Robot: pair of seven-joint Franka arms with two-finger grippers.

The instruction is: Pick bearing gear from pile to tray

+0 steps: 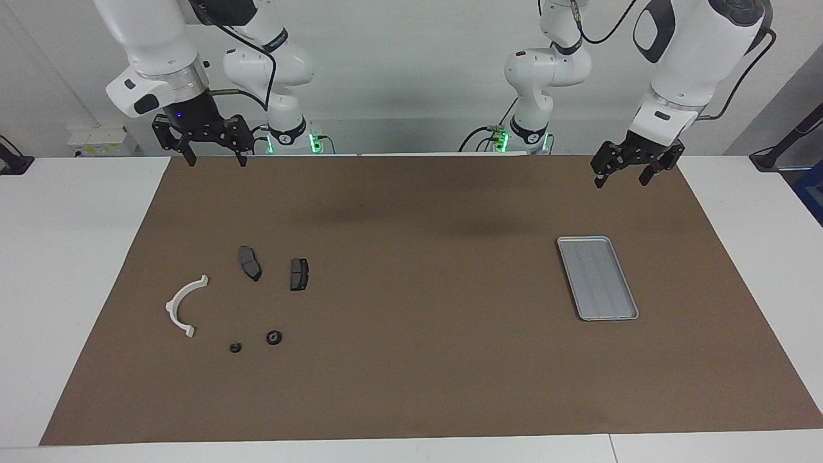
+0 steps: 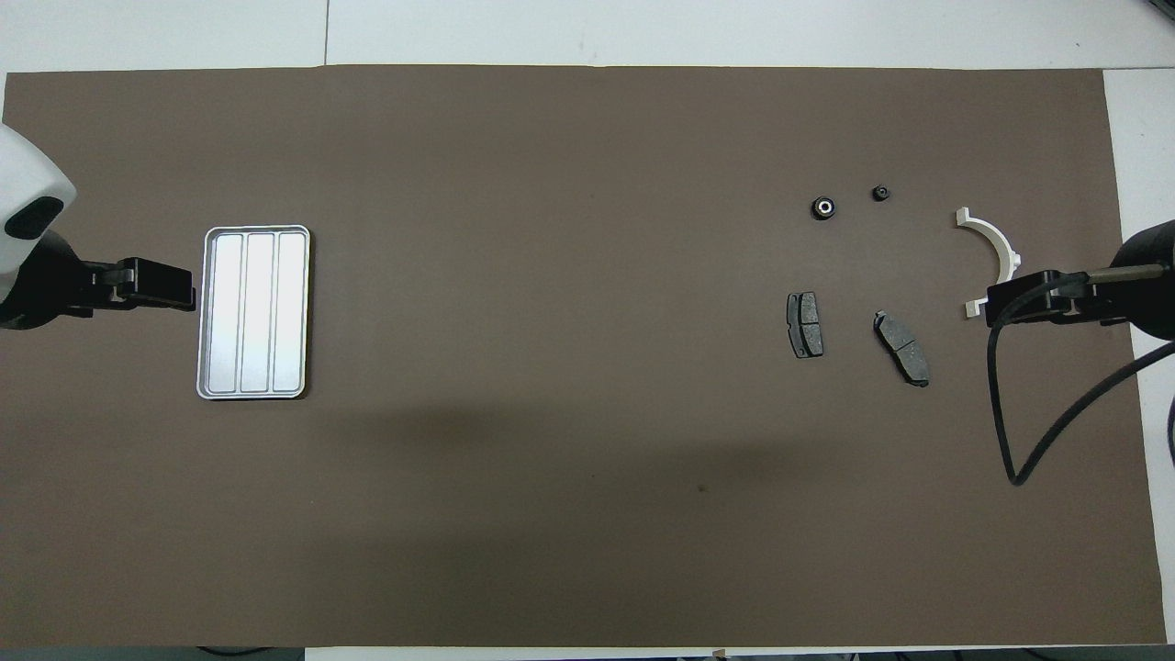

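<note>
The pile lies at the right arm's end of the brown mat: a white curved arc (image 1: 184, 305) (image 2: 991, 250), two dark grey brake pads (image 1: 249, 262) (image 1: 299, 274) (image 2: 901, 347) (image 2: 805, 325), and two small black round gears (image 1: 274, 336) (image 1: 236, 348) (image 2: 824, 207) (image 2: 880, 193) farther from the robots than the pads. The bigger gear has a pale centre. The light grey ridged tray (image 1: 596, 278) (image 2: 254, 312) lies empty at the left arm's end. My right gripper (image 1: 215, 157) (image 2: 1001, 303) is open and raised near the white arc. My left gripper (image 1: 620, 179) (image 2: 174, 285) is open and raised near the tray.
The brown mat (image 1: 418, 321) covers most of a white table (image 1: 71, 257). A black cable (image 2: 1028, 413) hangs from the right arm over the mat near the pile.
</note>
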